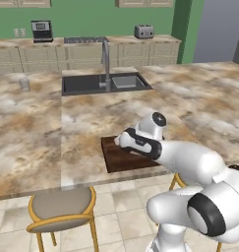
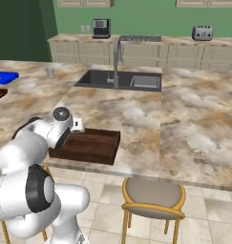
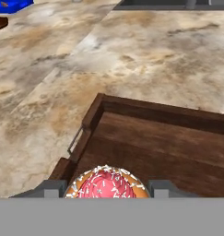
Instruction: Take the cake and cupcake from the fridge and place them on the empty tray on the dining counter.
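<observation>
The pincer (image 3: 106,190) hangs over the near-left corner of the tray (image 3: 178,143), pinching the cupcake (image 3: 106,184) between its two fingertips (image 3: 162,188); the pink sprinkled frosting shows right between them. The tray sits on the table (image 1: 52,133) just below and ahead of the pincer, its floor bare as far as can be seen. The step in hand looks like the delivery of the cupcake. No cake shows on the tray, so that half of the job seems not yet done. Next, the pincer should sink until the cupcake's base meets the wood inside the wall, then spread and lift straight away.
</observation>
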Controlling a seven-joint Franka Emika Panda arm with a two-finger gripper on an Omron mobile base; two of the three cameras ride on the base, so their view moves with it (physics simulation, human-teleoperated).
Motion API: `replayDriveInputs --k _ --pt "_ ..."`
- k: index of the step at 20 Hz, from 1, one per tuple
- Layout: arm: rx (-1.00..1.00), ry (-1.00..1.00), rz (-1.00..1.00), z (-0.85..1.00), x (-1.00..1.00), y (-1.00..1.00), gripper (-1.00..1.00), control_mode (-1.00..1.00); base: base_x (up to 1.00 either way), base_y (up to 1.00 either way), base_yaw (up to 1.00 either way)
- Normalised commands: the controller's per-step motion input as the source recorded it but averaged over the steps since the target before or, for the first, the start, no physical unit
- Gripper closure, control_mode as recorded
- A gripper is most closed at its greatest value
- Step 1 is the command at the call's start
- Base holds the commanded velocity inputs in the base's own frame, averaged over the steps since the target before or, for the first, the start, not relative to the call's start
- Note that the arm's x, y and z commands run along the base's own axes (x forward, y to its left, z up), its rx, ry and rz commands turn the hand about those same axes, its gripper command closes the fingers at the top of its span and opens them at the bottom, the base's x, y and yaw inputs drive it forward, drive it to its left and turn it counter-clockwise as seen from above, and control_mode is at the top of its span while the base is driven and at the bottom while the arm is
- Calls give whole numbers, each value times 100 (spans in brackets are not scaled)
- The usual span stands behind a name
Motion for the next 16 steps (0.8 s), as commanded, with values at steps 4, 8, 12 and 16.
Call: replayDriveInputs --k 4,8,12,16 --pt "0 -1 0 -18 46 0 100 -100 0 0 0" --pt "0 -16 0 -29 17 0 100 -100 0 0 0" --pt "0 -23 0 -38 2 2 100 -100 0 0 0" --pt "0 -3 -2 -17 0 1 100 -100 0 0 0"
